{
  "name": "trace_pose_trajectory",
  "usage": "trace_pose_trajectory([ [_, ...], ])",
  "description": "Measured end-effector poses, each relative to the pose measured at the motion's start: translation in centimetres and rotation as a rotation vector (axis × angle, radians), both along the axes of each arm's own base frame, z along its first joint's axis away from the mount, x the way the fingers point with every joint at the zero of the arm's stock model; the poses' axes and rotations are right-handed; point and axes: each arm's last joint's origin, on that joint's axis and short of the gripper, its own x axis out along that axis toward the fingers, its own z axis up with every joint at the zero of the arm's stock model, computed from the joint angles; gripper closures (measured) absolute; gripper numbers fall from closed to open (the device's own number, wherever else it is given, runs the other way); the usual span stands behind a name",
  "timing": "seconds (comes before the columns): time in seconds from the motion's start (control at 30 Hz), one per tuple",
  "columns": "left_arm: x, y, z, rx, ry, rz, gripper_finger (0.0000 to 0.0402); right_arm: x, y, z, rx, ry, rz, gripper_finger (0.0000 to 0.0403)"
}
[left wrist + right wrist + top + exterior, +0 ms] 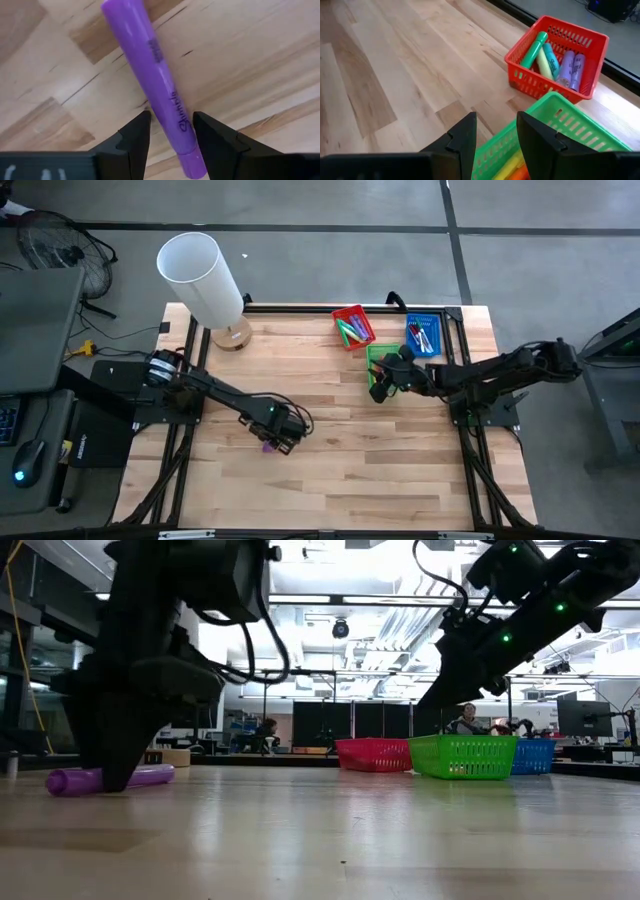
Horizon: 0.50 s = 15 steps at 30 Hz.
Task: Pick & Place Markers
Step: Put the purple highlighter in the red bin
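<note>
Left side of the table: a white cylinder on a round wooden base stands at the far-left corner, clear of the work. Left gripper is down at the near-left middle of the boards, fingers spread to either side of a purple marker that lies flat on the wood; the left wrist view shows gaps between pads and barrel, so the marker is straddled, not yet clamped, and its weight rests on the table. Judgement: the jaws sit across the barrel so that closing would pinch it squarely for a lift. Moving right, a red tray at the far middle holds green, teal, yellow and purple markers; just near of it a green tray holds yellow and orange ones, and a blue tray at the far right holds more. Right gripper hangs over the green tray's near-left rim, fingers parted and gripping nothing visible, probably placed there to drop into that tray
</note>
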Motion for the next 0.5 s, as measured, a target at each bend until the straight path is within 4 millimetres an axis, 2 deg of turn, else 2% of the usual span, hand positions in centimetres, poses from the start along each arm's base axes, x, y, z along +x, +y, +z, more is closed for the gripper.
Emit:
trace_pose_trajectory([
  [0.1,0.0,0.0,-1.0,-0.034,0.002,-0.025,0.0245,0.1,0.4,0.1,-0.005,-0.006,0.013,0.0274],
  [0.23,0.0,0.0,-1.3,-0.051,0.002,-0.058,0.0258,0.1,0.8,0.1,-0.015,-0.013,0.023,0.0274],
  [0.47,0.1,0.2,-1.4,-0.039,-0.018,-0.120,0.0343,0.2,1.3,0.3,-0.031,-0.025,0.029,0.0274],
  [0.5,0.1,0.2,-1.4,-0.039,-0.021,-0.136,0.0346,0.2,1.3,0.3,-0.032,-0.026,0.032,0.0274],
])
